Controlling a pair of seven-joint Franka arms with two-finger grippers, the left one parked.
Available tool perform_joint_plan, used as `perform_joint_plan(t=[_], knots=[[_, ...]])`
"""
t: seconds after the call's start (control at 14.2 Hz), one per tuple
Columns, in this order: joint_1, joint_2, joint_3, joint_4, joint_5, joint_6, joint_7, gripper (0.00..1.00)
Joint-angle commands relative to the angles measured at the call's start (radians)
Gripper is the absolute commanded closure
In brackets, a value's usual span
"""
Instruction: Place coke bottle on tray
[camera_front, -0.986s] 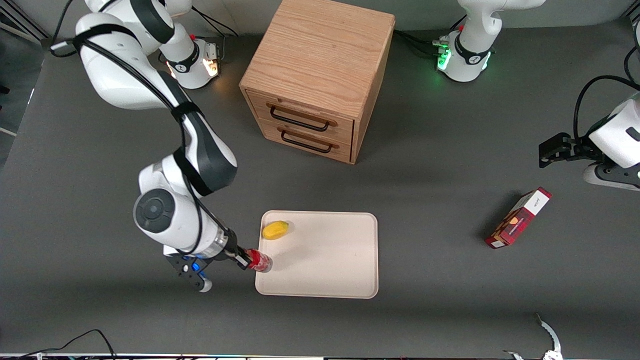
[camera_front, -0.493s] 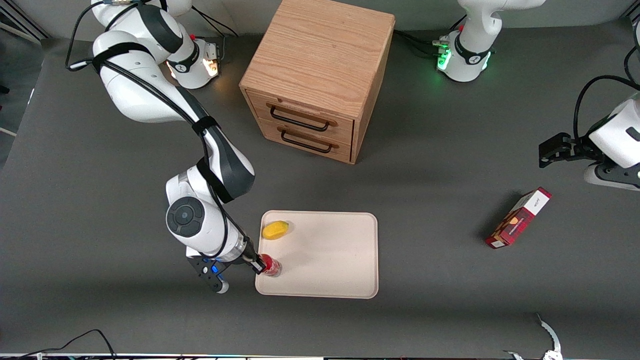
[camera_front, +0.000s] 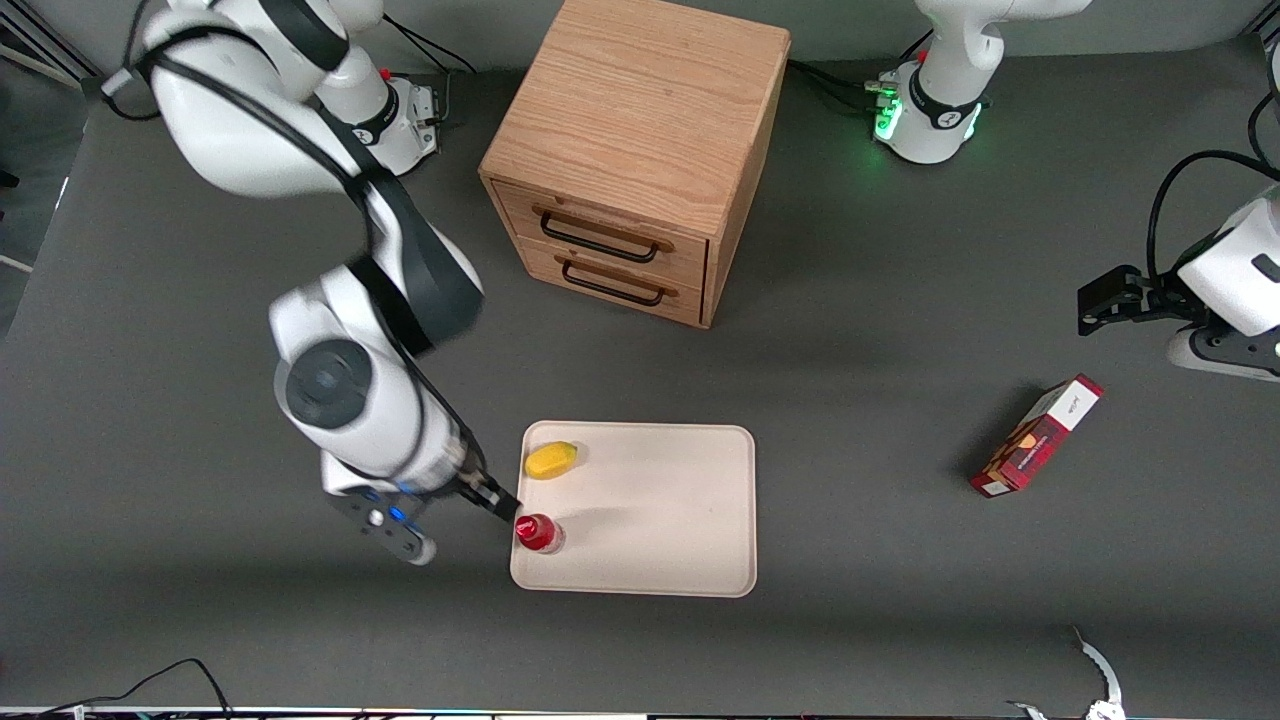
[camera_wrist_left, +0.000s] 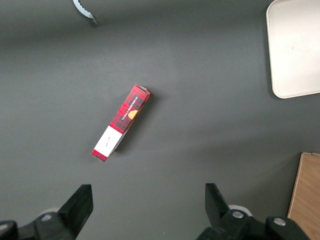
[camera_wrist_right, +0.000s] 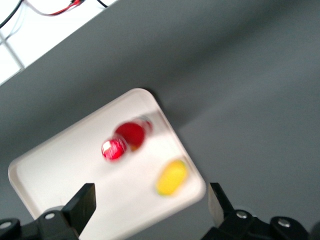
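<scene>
The coke bottle (camera_front: 538, 532), small and red with a red cap, stands upright on the cream-white tray (camera_front: 660, 520), in the tray's corner nearest the front camera at the working arm's end. It also shows in the right wrist view (camera_wrist_right: 125, 140), on the tray (camera_wrist_right: 55, 175). My right gripper (camera_front: 497, 497) is open and empty, raised well above that corner of the tray and apart from the bottle. In the right wrist view the gripper (camera_wrist_right: 150, 205) has its jaws wide apart with nothing between them.
A yellow fruit (camera_front: 551, 459) lies on the tray, farther from the front camera than the bottle. A wooden two-drawer cabinet (camera_front: 640, 130) stands farther back. A red rectangular carton (camera_front: 1037, 437) lies on the table toward the parked arm's end.
The gripper has let go of the bottle, opened and drawn back and up from the tray's corner. The bottle stays standing on the tray.
</scene>
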Motion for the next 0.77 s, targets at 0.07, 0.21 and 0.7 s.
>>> perform_joint_plan(t=[0.07, 0.21, 0.7], knots=[[-0.157, -0.344, 0.034, -0.160, 0.111, -0.253, -0.296, 0.00], [-0.202, -0.499, -0.050, -0.284, 0.194, -0.307, -0.463, 0.00], [-0.198, -0.880, -0.313, -0.862, 0.329, -0.084, -0.729, 0.00]])
